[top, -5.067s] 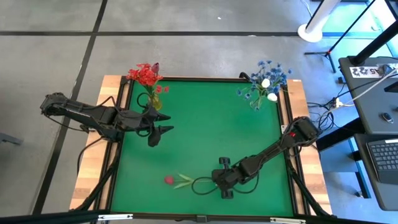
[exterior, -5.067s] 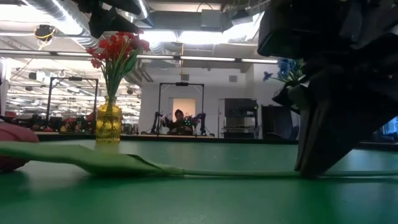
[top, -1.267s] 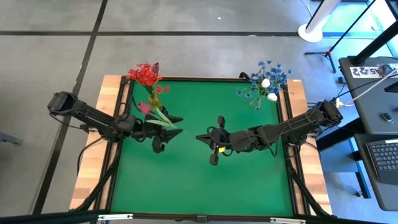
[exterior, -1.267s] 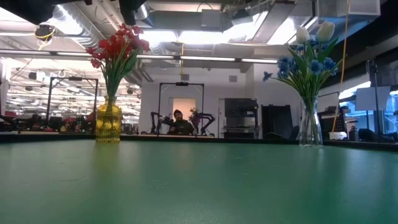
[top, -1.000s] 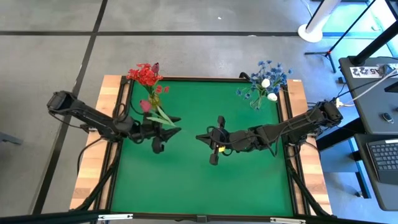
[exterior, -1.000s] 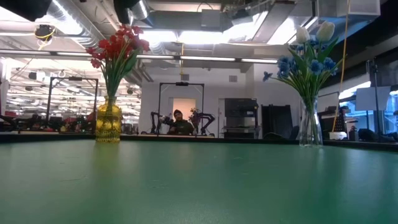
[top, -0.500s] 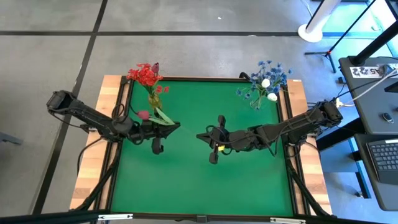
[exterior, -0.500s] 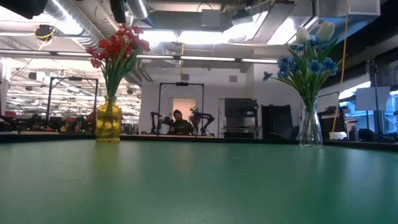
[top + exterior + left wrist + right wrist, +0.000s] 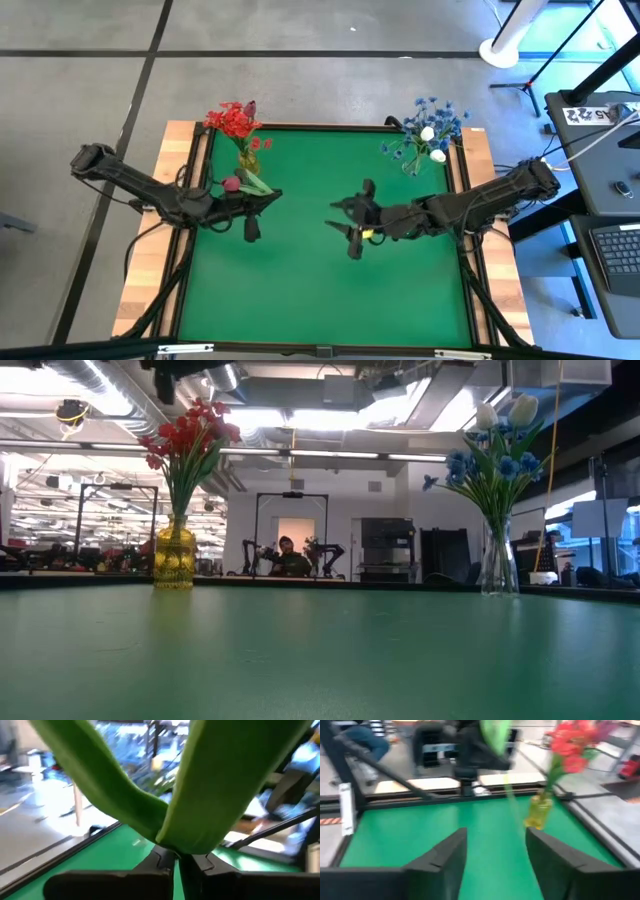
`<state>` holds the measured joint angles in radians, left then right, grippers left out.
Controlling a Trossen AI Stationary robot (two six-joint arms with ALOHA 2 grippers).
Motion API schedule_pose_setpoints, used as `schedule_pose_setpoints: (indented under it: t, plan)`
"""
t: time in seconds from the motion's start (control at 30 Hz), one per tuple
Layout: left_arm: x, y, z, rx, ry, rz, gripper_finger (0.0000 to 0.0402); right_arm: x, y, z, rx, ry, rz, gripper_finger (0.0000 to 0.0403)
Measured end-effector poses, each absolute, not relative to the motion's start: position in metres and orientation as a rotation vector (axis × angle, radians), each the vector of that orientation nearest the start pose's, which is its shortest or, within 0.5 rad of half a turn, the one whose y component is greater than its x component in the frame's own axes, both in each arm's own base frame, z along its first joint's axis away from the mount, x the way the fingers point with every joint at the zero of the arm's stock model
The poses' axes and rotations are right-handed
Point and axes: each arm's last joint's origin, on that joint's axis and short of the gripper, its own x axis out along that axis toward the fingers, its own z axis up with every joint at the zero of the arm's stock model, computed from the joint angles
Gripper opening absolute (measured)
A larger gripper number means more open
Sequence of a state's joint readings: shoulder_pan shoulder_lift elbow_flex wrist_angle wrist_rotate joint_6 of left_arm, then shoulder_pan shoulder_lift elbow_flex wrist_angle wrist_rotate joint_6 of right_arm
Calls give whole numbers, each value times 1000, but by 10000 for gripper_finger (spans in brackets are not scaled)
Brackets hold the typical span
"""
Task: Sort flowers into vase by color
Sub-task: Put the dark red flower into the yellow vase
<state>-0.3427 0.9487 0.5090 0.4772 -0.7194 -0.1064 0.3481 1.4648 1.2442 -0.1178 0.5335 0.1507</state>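
Note:
A flower (image 9: 245, 184) with a dark pink bud (image 9: 230, 184) and broad green leaves (image 9: 200, 785) is held above the green mat's left half, and my left gripper (image 9: 268, 196) is shut on it. My right gripper (image 9: 342, 225) hovers over the mat's middle, open (image 9: 496, 850), with nothing between its fingers. It faces the left gripper (image 9: 475, 750) and the flower's thin stem (image 9: 507, 785). A yellow vase (image 9: 248, 160) with red flowers (image 9: 233, 120) stands at the far left. At the far right, a clear vase (image 9: 497, 565) holds blue and white flowers (image 9: 425, 135). My left gripper pinches the flower between its two fingers at the spot where the leaves branch from the stem (image 9: 172, 847). The fingers reach in about level from the table's left. The flower is lifted clear of the mat, its bud lying back over the gripper and its thin stem slanting down below.
The green mat (image 9: 300, 290) has a raised dark frame and wooden strips (image 9: 150, 270) along its sides. Cables and a stand are beyond the right edge (image 9: 560, 150). A person (image 9: 290, 560) sits far off in the room behind the table.
My left gripper has shut on the flower and drawn slightly toward the table's left. The flower has tipped, with its bud swinging lower over the gripper and its leaves lying flatter. My right gripper has moved back toward the table's right edge, away from the flower.

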Motion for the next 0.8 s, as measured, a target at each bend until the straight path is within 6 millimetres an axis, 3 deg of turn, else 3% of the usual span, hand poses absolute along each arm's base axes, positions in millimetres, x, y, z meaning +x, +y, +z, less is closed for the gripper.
schedule_pose_setpoints:
  t: [0.17,0.4,0.53,0.8]
  plan:
    - [179,-49,297,-107,106,524,2,307,94,353,24,287,-268,239]
    - [156,-39,331,-125,241,749,2,306,94,350,11,317,-271,236]
    - [142,-26,334,-165,321,840,1,305,93,348,18,335,-276,226]
    - [122,-6,319,-259,534,978,1,305,93,346,5,361,-278,217]
